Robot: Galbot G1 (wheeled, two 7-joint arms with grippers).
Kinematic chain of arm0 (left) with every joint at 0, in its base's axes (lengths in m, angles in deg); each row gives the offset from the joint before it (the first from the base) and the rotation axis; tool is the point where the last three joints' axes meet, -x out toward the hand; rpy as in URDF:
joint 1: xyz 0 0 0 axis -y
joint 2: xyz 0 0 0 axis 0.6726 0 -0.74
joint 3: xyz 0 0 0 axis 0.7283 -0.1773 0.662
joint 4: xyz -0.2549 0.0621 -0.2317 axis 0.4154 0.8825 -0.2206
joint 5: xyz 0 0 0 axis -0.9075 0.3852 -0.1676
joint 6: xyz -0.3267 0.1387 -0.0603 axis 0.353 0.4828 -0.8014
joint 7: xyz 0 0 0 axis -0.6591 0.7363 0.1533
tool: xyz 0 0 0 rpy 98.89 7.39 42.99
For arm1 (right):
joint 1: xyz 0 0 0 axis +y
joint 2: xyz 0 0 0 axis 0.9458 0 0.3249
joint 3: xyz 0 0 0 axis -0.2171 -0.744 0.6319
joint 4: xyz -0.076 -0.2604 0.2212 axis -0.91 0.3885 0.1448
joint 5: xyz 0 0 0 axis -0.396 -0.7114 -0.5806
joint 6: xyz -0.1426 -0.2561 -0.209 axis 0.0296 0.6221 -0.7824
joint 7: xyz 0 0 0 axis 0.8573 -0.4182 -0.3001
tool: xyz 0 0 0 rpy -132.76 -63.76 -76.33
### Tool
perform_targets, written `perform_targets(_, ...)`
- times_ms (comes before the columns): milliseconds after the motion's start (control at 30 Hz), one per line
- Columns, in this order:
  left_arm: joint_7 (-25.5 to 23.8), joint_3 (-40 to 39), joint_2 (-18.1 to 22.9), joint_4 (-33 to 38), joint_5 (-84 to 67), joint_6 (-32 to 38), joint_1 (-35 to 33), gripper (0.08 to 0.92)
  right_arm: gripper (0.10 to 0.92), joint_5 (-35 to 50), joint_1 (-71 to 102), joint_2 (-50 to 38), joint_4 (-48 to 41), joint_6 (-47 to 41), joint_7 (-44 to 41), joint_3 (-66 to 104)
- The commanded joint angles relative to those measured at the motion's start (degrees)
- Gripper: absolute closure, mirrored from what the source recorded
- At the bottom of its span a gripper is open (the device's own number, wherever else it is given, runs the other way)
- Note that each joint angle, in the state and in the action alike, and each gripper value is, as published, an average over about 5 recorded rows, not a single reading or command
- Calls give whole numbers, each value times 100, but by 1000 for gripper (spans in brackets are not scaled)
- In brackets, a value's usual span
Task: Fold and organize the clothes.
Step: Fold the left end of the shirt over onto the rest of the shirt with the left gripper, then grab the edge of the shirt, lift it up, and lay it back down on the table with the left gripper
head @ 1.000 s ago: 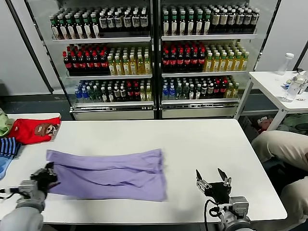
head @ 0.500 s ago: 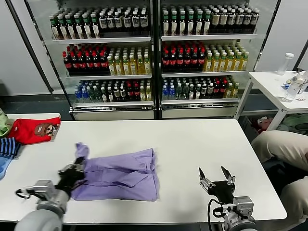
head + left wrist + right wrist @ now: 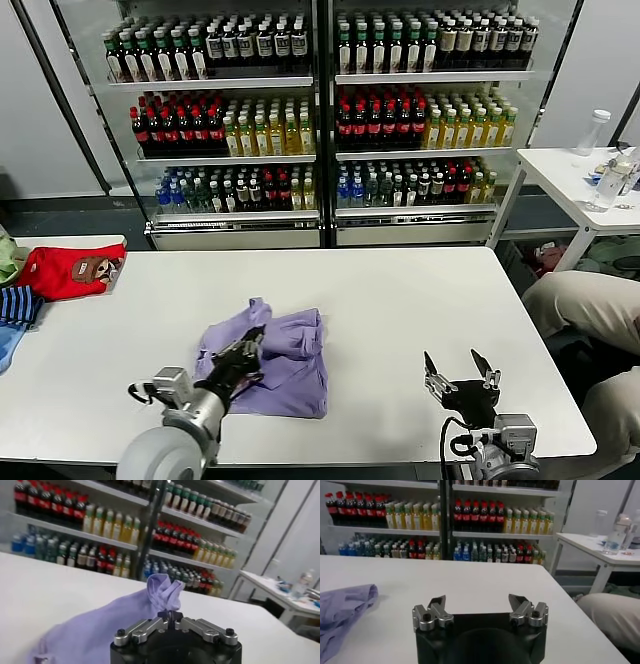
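Observation:
The lavender t-shirt (image 3: 285,365) lies bunched on the white table (image 3: 400,290), folded over itself into a compact heap. My left gripper (image 3: 245,352) is shut on a pinch of its cloth and holds that edge lifted above the heap; in the left wrist view the raised fold (image 3: 162,591) stands just beyond the closed fingertips (image 3: 169,615). My right gripper (image 3: 462,368) hovers open near the table's front right, apart from the shirt, with nothing between its fingers (image 3: 478,604). The shirt's edge (image 3: 342,610) shows off to one side in the right wrist view.
A red garment with a cartoon face (image 3: 72,270) and a blue striped garment (image 3: 15,305) lie at the table's far left. Drink coolers (image 3: 320,120) stand behind. A small white table (image 3: 580,175) with bottles and a seated person's legs (image 3: 590,310) are on the right.
My left gripper has carried the shirt's left edge rightward across the garment, gathering the spread shirt into a narrow heap. The right gripper has barely shifted.

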Motion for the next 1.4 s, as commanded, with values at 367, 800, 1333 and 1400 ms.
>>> perform_targets(367, 424, -690, 516, -271, -64, 507, 693, 666, 203, -99, -11, 46, -35, -8, 23, -144)
perform_targets(800, 192, 1466, -372, -1152, 1228, 690, -801, 294, 203, -103, -346, 67, -223, 6, -6, -501)
perform_targets(1333, -391, 1213, -348, -1653, 757, 282, -342, 177, 203, -135, -258, 41, -189, 31, -30, -399)
perform_targets(1400, -506, 1196, -349, -1588, 550, 239, -340, 177, 203, -141, -253, 57, -192, 30, -28, -398)
